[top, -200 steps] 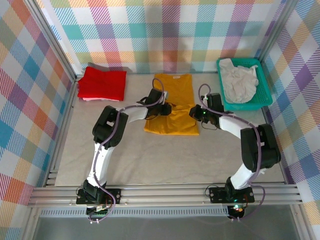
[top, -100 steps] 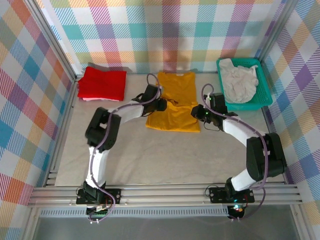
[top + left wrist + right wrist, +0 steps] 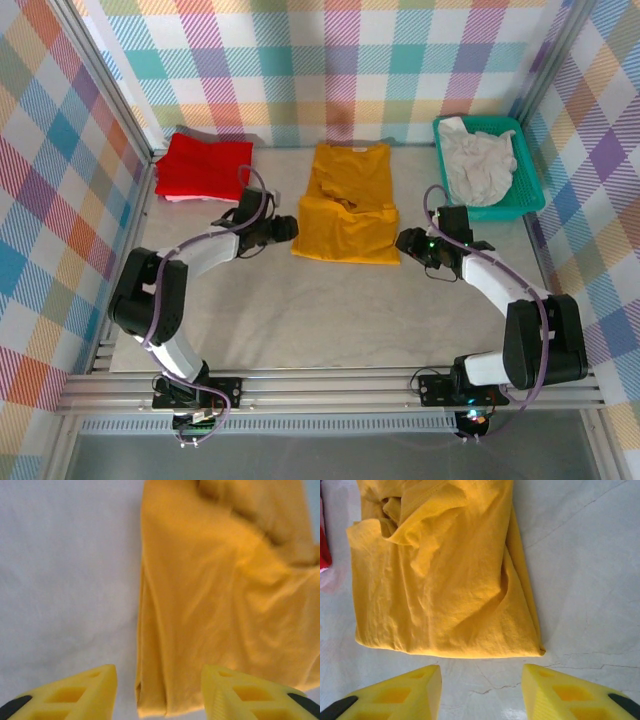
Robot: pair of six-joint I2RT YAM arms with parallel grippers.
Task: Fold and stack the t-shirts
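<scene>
Tee in mustard yellow lies mid-counter btwn the arms; long axis runs near-to-far, collar end toward back wall, folded edge toward arm bases; top layer rumpled. Left fingers sit just beside its left edge, right fingers just off its near right corner; both pairs part open, gripping nothing. Probably flanking it to take matching edges for next fold. Red tee lies folded far left, likely the stack spot; off-white tee waits in basket.
</scene>
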